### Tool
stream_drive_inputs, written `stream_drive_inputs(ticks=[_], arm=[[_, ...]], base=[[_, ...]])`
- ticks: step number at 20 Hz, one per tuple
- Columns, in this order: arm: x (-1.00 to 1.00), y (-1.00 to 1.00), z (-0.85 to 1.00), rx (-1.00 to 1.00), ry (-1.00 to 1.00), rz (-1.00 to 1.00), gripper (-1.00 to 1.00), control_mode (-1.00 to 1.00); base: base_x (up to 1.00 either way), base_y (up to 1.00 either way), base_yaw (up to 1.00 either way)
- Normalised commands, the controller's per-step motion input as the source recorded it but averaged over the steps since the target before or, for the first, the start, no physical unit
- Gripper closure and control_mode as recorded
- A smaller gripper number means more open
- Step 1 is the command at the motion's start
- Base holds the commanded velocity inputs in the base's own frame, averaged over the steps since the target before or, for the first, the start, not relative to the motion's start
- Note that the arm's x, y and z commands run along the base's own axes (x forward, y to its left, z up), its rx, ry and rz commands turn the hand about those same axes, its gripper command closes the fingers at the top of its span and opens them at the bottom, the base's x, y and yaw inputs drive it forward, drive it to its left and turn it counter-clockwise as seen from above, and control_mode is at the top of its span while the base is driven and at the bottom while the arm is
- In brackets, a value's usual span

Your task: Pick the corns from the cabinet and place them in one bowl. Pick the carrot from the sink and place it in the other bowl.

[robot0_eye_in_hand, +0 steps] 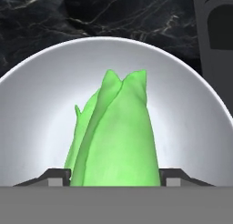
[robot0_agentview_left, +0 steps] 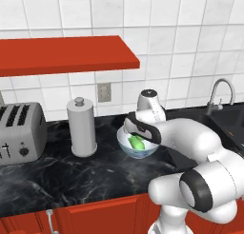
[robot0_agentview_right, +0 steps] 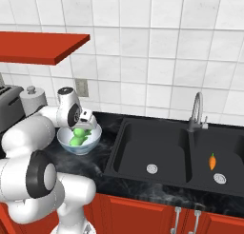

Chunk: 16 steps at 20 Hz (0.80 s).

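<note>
Black marbled worktop point(robot0_agentview_left: 57, 173) is occupied by a pale translucent glassy bowl point(robot0_eye_in_hand: 32, 109), over which a glossy green corn point(robot0_eye_in_hand: 120, 141) is grasped by the gripper point(robot0_eye_in_hand: 113, 175).

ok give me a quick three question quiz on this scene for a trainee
1. True or false: the carrot lies in the sink.
2. What sits between the claw fingers? A) corn B) carrot C) nothing
3. Fill in: the pale bowl stands on the counter, right of the ____.

Key:
1. True; it is in the right basin.
2. A; green corn sits between the fingers, over the bowl.
3. Paper towel holder.
</note>
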Motion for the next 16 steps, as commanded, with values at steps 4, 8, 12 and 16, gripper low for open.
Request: stream_drive_inputs(ticks=[4,8,12,16], arm=[[0.00,0.00,0.00,0.00,0.00,0.00,-1.00,-1.00],[-0.11,0.00,0.21,0.00,-0.02,0.00,-1.00,-1.00],[-0.16,0.00,0.45,0.00,-0.04,0.00,-1.00,-1.00],[-0.49,0.00,0.24,0.00,-0.09,0.00,-1.00,-1.00]], base=[[0.00,0.00,0.00],[0.00,0.00,0.00],[0.00,0.00,0.00],[0.00,0.00,0.00]])
